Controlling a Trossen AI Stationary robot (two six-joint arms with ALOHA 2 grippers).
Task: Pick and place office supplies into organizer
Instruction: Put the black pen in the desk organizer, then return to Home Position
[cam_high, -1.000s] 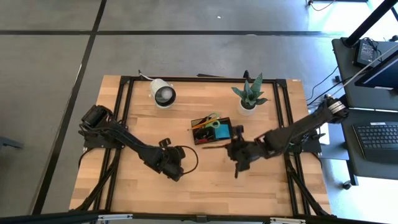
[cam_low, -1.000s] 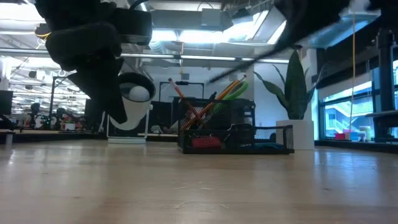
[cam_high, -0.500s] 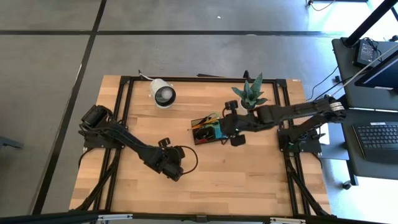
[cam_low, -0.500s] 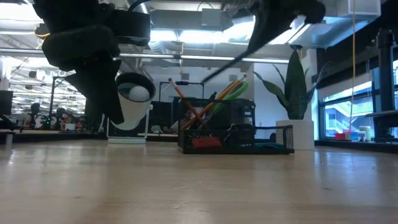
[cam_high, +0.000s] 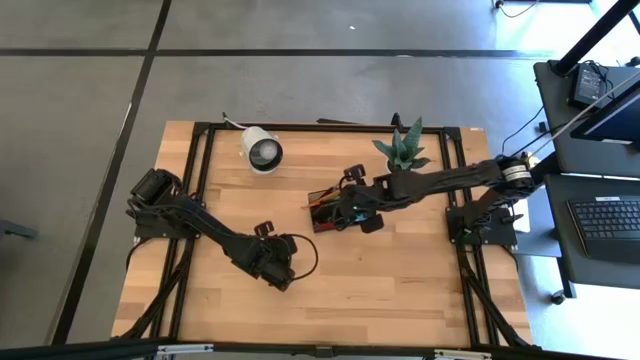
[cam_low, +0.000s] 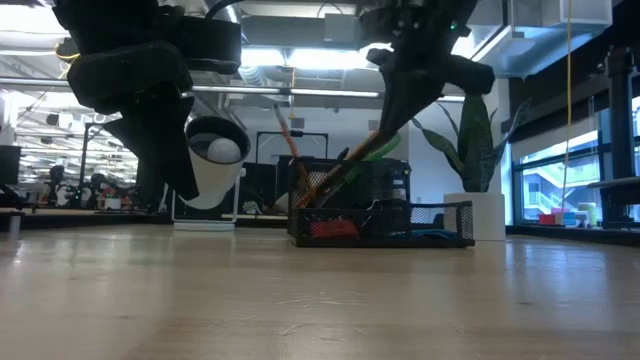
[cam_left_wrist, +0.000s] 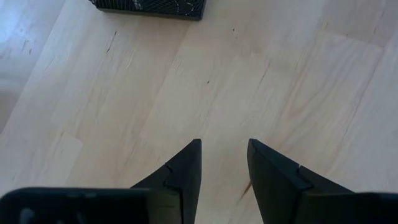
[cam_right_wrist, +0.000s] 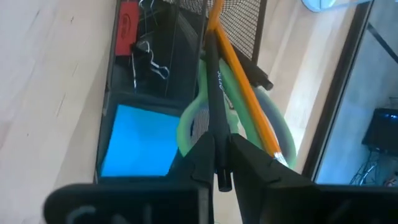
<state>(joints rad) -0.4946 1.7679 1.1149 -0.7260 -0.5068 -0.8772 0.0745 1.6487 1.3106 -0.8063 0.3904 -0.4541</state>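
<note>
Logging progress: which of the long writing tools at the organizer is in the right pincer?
The thin black pen, clamped between the right pincer fingers over the black mesh organizer. The orange pencil beside it stands free.

A black mesh organizer (cam_right_wrist: 249, 25) sits right of centre in the high view. A blue pad (cam_right_wrist: 140, 140), small clips (cam_right_wrist: 149, 59) and a red item (cam_right_wrist: 127, 18) lie in its tray; green scissors (cam_right_wrist: 193, 127), an orange pencil (cam_right_wrist: 245, 93) and a black pen (cam_right_wrist: 214, 87) lean in its cup.
</note>
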